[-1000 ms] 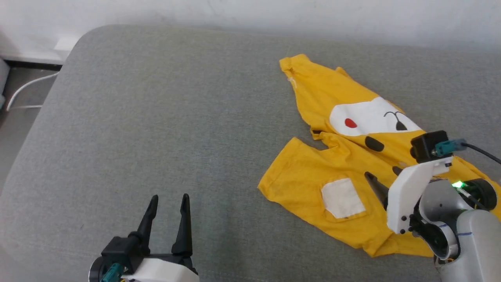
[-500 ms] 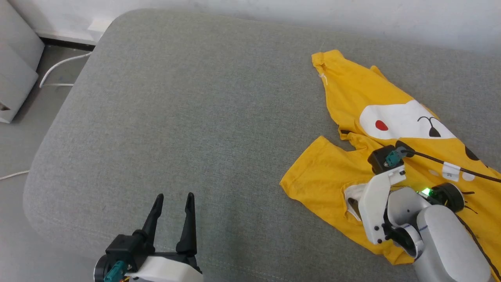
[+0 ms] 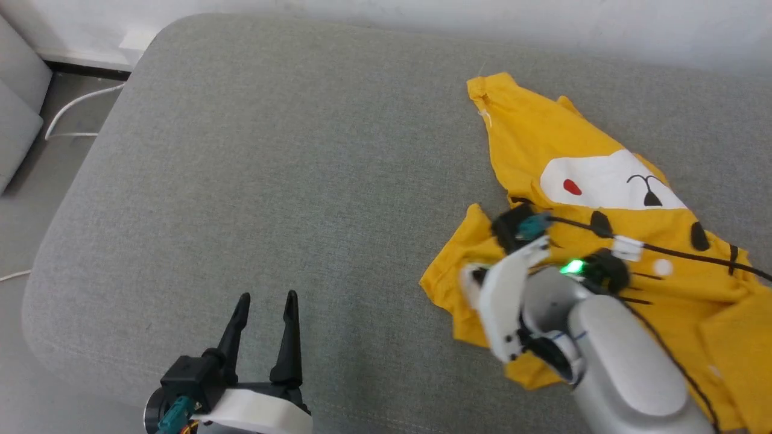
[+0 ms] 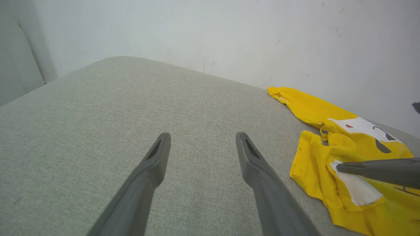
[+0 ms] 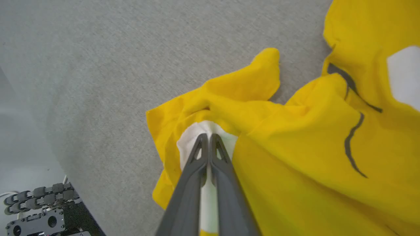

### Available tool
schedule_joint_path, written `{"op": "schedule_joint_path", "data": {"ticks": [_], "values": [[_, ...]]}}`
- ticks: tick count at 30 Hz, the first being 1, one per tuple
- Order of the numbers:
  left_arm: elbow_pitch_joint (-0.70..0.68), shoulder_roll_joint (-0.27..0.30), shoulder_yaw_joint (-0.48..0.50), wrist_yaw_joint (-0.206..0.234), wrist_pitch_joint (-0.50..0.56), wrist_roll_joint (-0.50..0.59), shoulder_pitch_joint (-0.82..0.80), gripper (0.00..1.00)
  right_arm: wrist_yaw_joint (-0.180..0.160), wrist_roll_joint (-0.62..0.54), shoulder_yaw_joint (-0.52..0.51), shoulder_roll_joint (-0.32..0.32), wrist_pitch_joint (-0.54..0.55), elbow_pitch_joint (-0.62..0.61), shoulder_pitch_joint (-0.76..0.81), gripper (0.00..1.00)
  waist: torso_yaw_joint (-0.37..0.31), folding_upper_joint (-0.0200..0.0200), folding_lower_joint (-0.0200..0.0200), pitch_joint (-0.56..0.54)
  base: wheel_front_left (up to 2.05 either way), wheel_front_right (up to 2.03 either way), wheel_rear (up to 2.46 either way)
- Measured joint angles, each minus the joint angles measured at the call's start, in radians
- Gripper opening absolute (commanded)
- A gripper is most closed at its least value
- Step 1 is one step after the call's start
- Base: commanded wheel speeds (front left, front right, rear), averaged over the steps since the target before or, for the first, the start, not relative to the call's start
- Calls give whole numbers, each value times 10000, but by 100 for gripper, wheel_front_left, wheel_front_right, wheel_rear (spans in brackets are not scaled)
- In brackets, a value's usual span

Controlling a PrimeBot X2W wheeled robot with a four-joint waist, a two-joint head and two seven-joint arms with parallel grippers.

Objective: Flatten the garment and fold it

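Garment, a bright yellow cotton T-shirt (image 3: 531, 132) with cartoon-face print, lies rumpled on the right side of the grey woven-fabric cushion (image 3: 271, 150). I see my right jaws pressed together, pinching its white square patch (image 5: 186, 142). My left jaws stand apart above bare cushion, well apart from the T-shirt.

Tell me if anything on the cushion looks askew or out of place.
The garment lies crooked on the right side of the grey cushion and is not flat. Its near corner is bunched into raised folds where the right gripper is shut on the white patch.
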Motion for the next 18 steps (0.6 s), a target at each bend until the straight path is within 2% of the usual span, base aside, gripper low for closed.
{"op": "schedule_joint_path", "data": {"ticks": [4, 8, 9, 10, 11, 14, 18], "values": [[52, 2, -15, 0, 0, -10, -7, 100, 2, 800, 1252, 355, -174, -23, -206, 0, -11, 0, 0, -7, 0, 0, 0], [102, 2, -44, -2, 0, -10, -26, 100, 2, 1271, 2121, 433, -276, 374, -214, 1, 65, 0, 0, -10, 0, 0, 0], [105, 2, -54, -2, 0, -10, -38, 100, 2, 1336, 2222, 447, -339, 516, -214, 34, 86, 0, 0, -8, 0, 0, 0], [111, 2, -63, -2, 0, -10, -48, 100, 2, 1386, 2268, 453, -407, 673, -214, 85, 104, 0, -1, -2, 0, 0, 0], [121, 2, -75, -2, 0, -12, -55, 100, 2, 1411, 2293, 453, -491, 805, -214, 100, 121, 0, 0, 6, 0, 0, 0], [157, 2, -92, -2, 0, -48, -154, 100, 2, 1714, 2259, 454, -871, 920, -217, 100, 132, 0, 0, 26, 0, 0, 0], [153, 2, -40, 0, 0, -82, -159, 100, 2, 2065, 1674, 477, -1302, 706, -287, 100, 2, 0, -1, -23, 0, 0, 0]]}}
